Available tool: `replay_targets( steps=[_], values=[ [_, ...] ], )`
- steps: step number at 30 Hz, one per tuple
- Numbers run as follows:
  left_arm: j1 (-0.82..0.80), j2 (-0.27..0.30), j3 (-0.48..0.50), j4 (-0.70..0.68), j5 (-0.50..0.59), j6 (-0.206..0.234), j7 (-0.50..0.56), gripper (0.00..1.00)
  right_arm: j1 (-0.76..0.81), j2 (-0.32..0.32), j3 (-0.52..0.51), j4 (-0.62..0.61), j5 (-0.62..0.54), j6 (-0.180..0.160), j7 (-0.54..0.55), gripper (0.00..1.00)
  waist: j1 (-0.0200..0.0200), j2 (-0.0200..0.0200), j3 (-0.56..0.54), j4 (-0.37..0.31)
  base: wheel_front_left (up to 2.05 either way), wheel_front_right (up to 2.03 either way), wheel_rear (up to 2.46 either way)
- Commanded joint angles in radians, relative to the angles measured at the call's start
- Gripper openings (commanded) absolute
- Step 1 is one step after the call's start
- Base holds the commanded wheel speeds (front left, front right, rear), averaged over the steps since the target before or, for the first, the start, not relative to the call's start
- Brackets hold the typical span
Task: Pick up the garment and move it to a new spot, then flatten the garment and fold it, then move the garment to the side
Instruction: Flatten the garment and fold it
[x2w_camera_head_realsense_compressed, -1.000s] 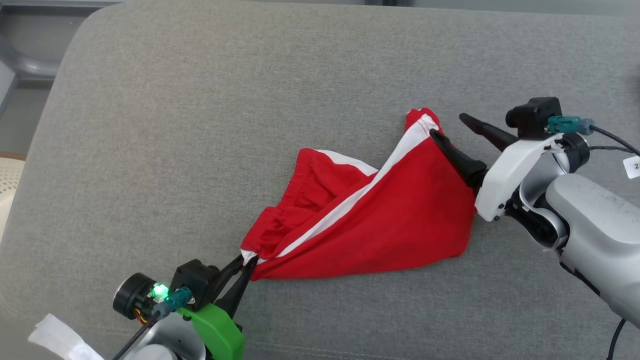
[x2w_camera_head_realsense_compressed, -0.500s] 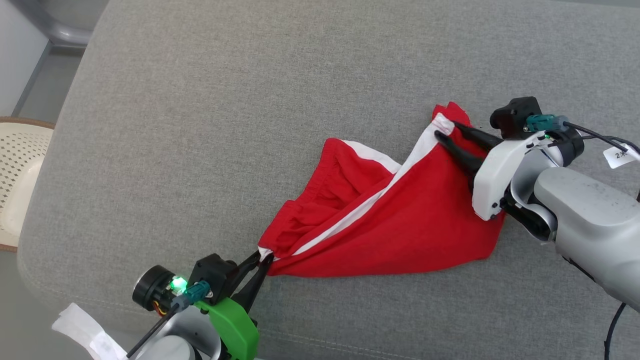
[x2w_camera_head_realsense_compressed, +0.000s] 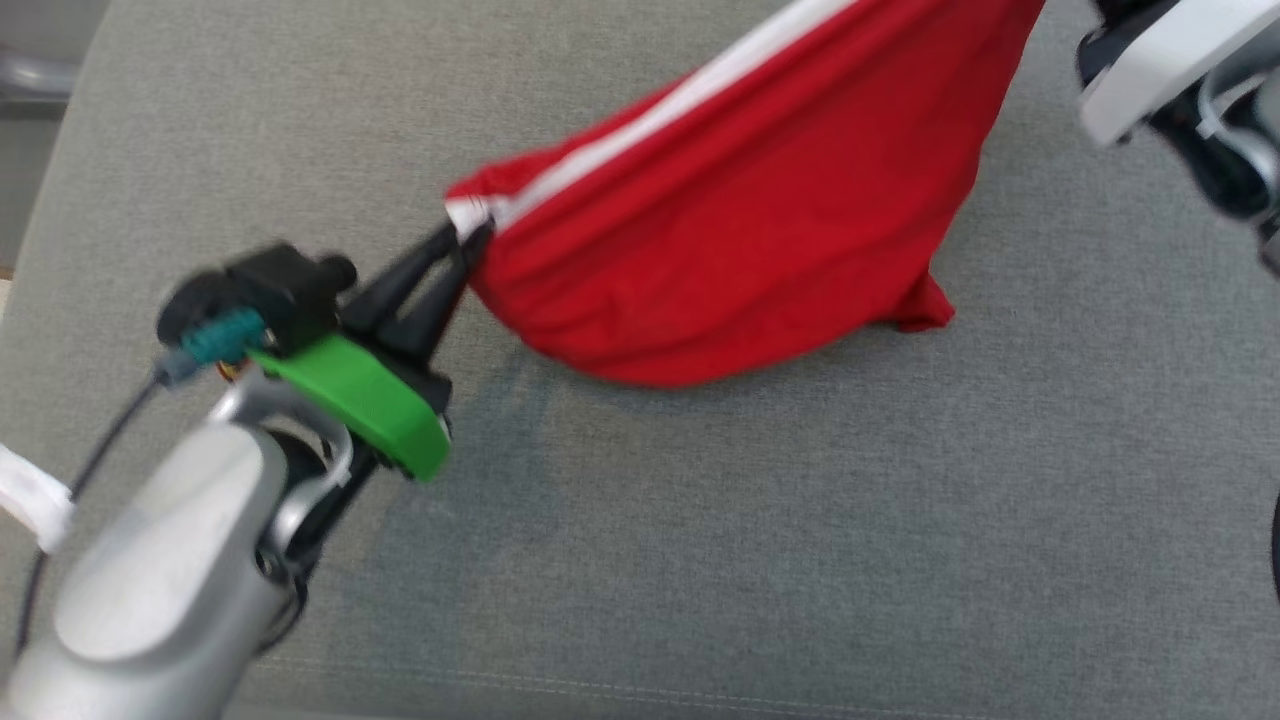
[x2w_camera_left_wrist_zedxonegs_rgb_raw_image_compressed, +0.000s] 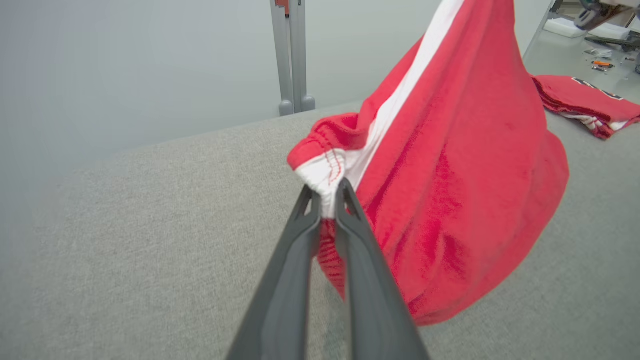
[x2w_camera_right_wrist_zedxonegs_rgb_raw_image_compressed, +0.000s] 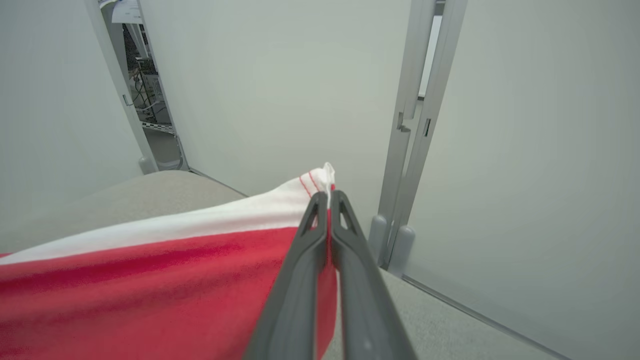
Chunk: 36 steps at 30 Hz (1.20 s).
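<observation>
Plainly, the garment (x2w_camera_head_realsense_compressed: 760, 210) is soft, light cloth that sags wherever it is unsupported. It is best taken at its firmer stitched edges, and that is where both tools have it. The left tool (x2w_camera_head_realsense_compressed: 462, 232), left of centre in the head view, is pinched nearly closed on a bunched white corner beside the gathered waistband. The right tool (x2w_camera_right_wrist_zedxonegs_rgb_raw_image_compressed: 327, 197), seen in its own wrist view, is clamped tight on the far end of the white stripe. The garment looks like red shorts with one white side stripe. It hangs stretched between the two tools across the upper middle of the head view, lifted off the grey cushion (x2w_camera_head_realsense_compressed: 700, 520). Its sagging lower fold appears to hang clear of the cushion. A slack pull would likely let it bunch.
</observation>
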Motion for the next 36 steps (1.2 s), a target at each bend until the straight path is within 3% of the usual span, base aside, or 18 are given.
replay_targets(
  steps=[1, 6, 11, 15, 18, 26, 29, 36],
  values=[
    [-0.097, 0.021, 0.025, 0.016, -0.013, -0.010, 0.016, 0.00, -0.029, -0.017, -0.069, -0.018, -0.045, -0.001, -0.004, 0.00, 0.0000, 0.0000, 0.065, -0.062, 0.00, 0.00, 0.00],
    [-0.432, 0.016, 0.068, 0.087, -0.032, -0.028, 0.038, 0.00, -0.134, -0.015, -0.268, -0.080, -0.194, -0.001, -0.004, 0.00, 0.0000, 0.0000, 0.157, -0.149, 0.00, 0.00, 0.00],
    [-0.778, -0.050, 0.046, 0.197, 0.023, -0.032, -0.028, 0.00, -0.237, -0.009, -0.462, -0.132, -0.340, -0.001, -0.004, 0.00, 0.0000, 0.0000, 0.247, -0.221, 0.00, 0.00, 0.00],
    [-0.945, -0.122, 0.002, 0.280, 0.050, -0.032, -0.139, 0.00, -0.254, -0.020, -0.588, -0.197, -0.433, -0.001, -0.003, 0.00, 0.0000, 0.0000, 0.294, -0.245, 0.00, 0.00, 0.00],
    [-0.983, -0.155, -0.054, 0.325, 0.039, -0.033, -0.206, 0.00, -0.214, -0.030, -0.638, -0.253, -0.473, -0.001, -0.003, 0.00, 0.0000, 0.0000, 0.312, -0.249, 0.00, 0.00, 0.00],
    [-0.761, -0.125, -0.172, 0.305, -0.045, -0.032, -0.276, 0.00, 0.090, -0.036, -0.742, -0.426, -0.507, -0.001, -0.003, 0.00, 0.0000, 0.0000, 0.306, -0.230, 0.00, 0.00, 0.00],
    [-0.580, -0.106, -0.130, 0.213, -0.033, -0.032, -0.276, 0.00, 0.280, -0.031, -0.804, -0.496, -0.493, -0.001, -0.003, 0.00, 0.0000, 0.0000, 0.278, -0.213, 0.00, 0.00, 0.00],
    [-0.097, -0.071, -0.023, 0.005, -0.023, -0.031, -0.276, 0.00, 0.731, 0.078, -1.027, -0.662, -0.485, -0.001, -0.004, 0.00, 0.0000, 0.0000, 0.173, -0.189, 0.00, 0.00, 0.00]
  ],
)
